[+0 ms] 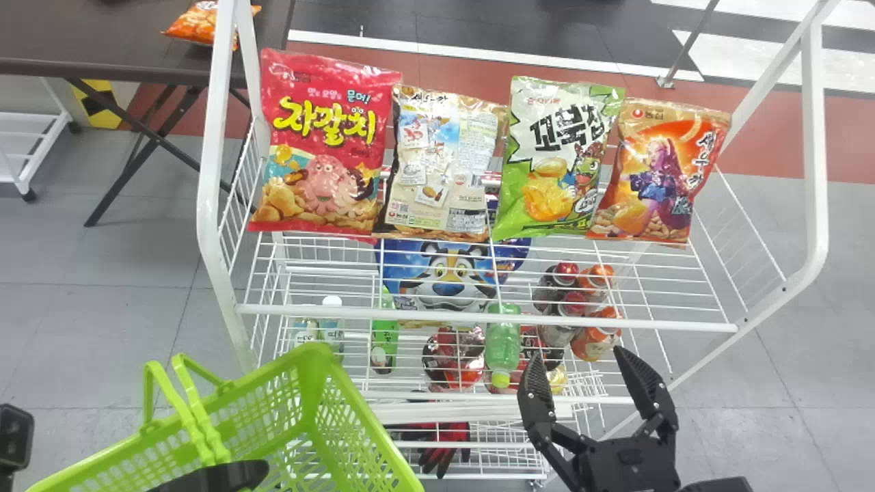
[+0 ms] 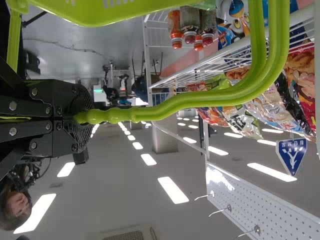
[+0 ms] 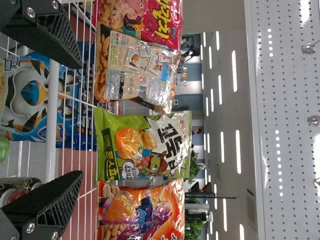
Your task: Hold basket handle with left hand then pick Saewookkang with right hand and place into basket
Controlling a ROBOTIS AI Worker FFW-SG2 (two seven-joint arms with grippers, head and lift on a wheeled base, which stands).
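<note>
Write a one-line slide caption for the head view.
Open black gripper before a white wire rack holding four snack bags, a green basket at its left.

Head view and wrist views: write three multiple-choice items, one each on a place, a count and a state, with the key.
1. Which bag sits between the beige bag and the orange bag?
A) the red bag
B) the green bag
C) a blue bag

2. How many bags sit in the row on the top shelf?
A) three
B) six
C) four

3. How do the grippers stand?
A) the left gripper holds the basket handle; the right gripper is open
B) both hold the handle
C) both are open

Key:
1 B: the head view has green directly between beige and orange.
2 C: red, beige, green and orange make up the row.
3 A: the left wrist view has the handle clamped; the head view has the right gripper spread, nothing in it.
</note>
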